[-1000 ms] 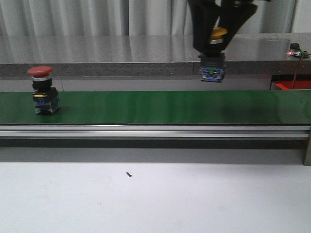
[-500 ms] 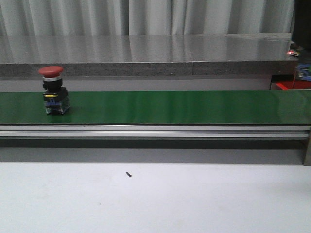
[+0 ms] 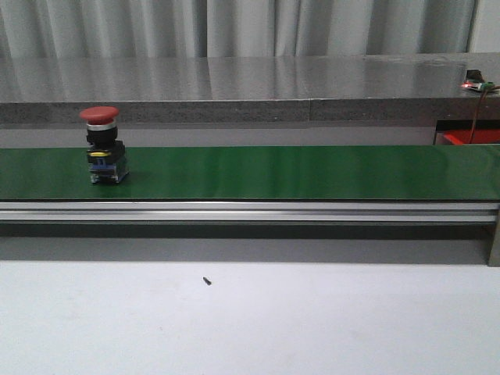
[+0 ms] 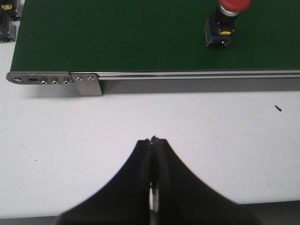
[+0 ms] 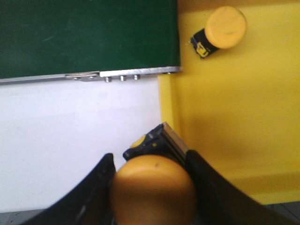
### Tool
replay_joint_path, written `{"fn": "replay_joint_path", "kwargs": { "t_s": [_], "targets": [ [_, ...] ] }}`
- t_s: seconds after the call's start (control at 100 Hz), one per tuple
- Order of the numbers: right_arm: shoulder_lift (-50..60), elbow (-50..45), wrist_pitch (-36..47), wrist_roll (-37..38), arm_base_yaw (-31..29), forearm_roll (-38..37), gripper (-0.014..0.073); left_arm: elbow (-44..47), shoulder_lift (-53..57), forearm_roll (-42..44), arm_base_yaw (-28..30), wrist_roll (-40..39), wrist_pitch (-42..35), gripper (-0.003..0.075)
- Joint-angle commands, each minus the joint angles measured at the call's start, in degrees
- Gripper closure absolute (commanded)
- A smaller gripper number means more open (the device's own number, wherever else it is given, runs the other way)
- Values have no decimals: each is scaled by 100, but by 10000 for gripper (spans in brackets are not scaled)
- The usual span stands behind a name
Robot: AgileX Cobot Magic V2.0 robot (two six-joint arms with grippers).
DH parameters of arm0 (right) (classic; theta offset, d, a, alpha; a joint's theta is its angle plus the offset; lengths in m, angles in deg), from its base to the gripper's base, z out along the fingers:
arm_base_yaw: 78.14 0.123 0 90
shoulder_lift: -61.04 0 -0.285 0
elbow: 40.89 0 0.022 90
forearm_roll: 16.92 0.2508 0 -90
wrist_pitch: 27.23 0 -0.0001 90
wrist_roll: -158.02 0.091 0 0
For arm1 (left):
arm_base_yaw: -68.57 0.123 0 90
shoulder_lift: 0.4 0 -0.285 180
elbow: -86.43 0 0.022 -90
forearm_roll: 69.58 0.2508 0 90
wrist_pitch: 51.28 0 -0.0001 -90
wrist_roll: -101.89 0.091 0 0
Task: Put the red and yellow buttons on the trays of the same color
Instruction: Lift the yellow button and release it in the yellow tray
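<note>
Right tool: gripping yellow button | left tool: fingers together, empty

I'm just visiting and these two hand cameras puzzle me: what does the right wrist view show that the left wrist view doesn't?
Only the right wrist view shows the yellow tray, a yellow button lying in it, and the right end effector gripping another yellow button. Only the left wrist view shows the red button standing on the belt and the shut, empty left end effector. Both show the green belt and white table.
</note>
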Motion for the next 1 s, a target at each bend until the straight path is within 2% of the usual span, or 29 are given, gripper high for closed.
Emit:
{"fn": "replay_joint_path", "kwargs": {
  "t_s": [0.0, 0.38, 0.99],
  "targets": [
    [190, 32, 282, 9, -237, -69, 400, -149, 19, -39, -34, 9, -295, 740],
    [-66, -283, 1007, 9, -1196, 0, 400, -149, 19, -39, -34, 9, -295, 740],
    [-1543, -283, 1864, 9, -1322, 213, 400, -149, 19, -39, -34, 9, -295, 740]
  ]
}}
